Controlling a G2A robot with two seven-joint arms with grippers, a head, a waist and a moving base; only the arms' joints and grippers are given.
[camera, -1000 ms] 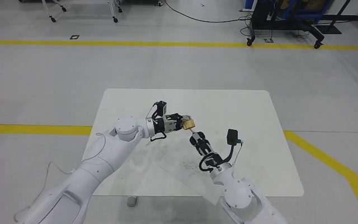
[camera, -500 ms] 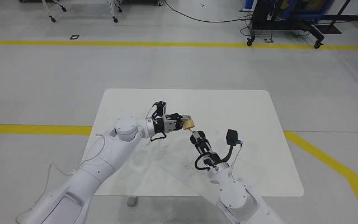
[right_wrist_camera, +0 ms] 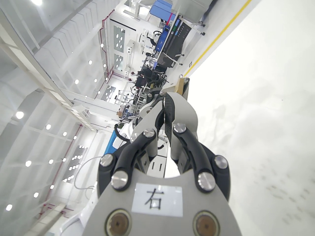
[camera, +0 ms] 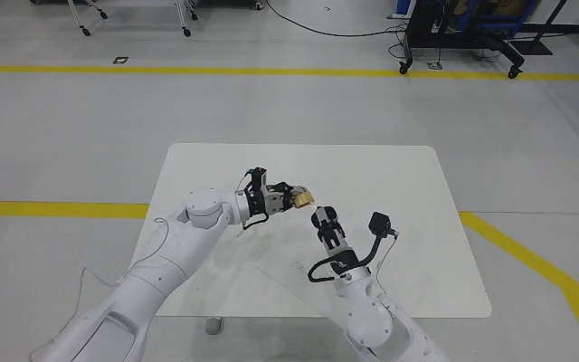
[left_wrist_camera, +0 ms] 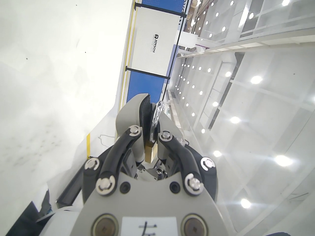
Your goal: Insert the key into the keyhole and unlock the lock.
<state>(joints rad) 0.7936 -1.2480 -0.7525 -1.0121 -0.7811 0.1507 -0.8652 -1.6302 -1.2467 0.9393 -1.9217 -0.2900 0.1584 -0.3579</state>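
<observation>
Top view: the left gripper (camera: pixel 291 195) hangs over the middle of the white surface (camera: pixel 398 181), with its arm coming in from 8 o'clock. It is clenched on a brass padlock (camera: pixel 304 196), which it holds clear of the surface. The padlock's free end points toward 4 o'clock.

In the left wrist view, the brass body sits deep between the two fingers. The steel shackle (left_wrist_camera: pixel 156 115) runs out toward the fingertips, so the grasp looks firm and the padlock well braced.

The right gripper (camera: pixel 321 214) comes up from 6 o'clock and stops just beside the padlock, which lies at about 11 o'clock from its tip. In the right wrist view its ribbed pads (right_wrist_camera: pixel 169 114) are pressed together. I judge that they are pinching the key, though the key is too thin to make out between them.

Progress, as I judge it:
- **Done:** both parts have been picked up and brought nose to nose in the air.
- **Uncertain:** I cannot tell whether the key's tip has entered the keyhole. The two grippers are very near each other but not visibly joined.
- **Left:** seat the key fully, turn it, and free the shackle, which looks closed in the body.
</observation>
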